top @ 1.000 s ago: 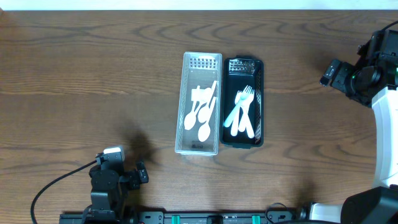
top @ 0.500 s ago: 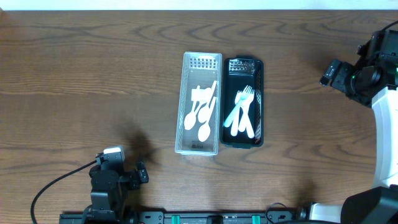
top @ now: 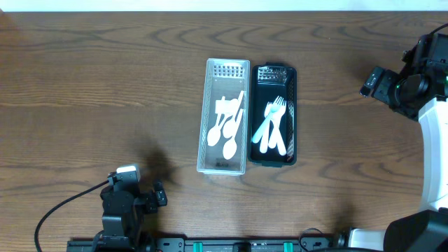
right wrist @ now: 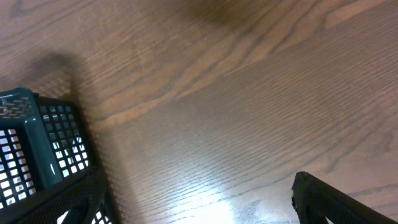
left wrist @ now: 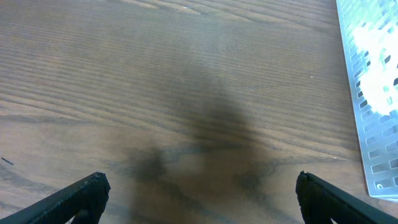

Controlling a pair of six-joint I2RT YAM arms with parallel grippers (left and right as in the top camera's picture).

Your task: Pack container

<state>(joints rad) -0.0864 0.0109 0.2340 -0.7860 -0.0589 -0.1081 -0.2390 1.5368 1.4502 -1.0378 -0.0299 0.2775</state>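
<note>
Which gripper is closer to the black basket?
Right. The right gripper is out to the right of the black basket; the left gripper is farther, beyond the white basket.

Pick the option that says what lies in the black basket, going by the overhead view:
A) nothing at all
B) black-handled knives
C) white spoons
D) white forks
D: the black basket holds white forks, their tines visible at the far end, while the spoons lie in the white basket right beside it.
</note>
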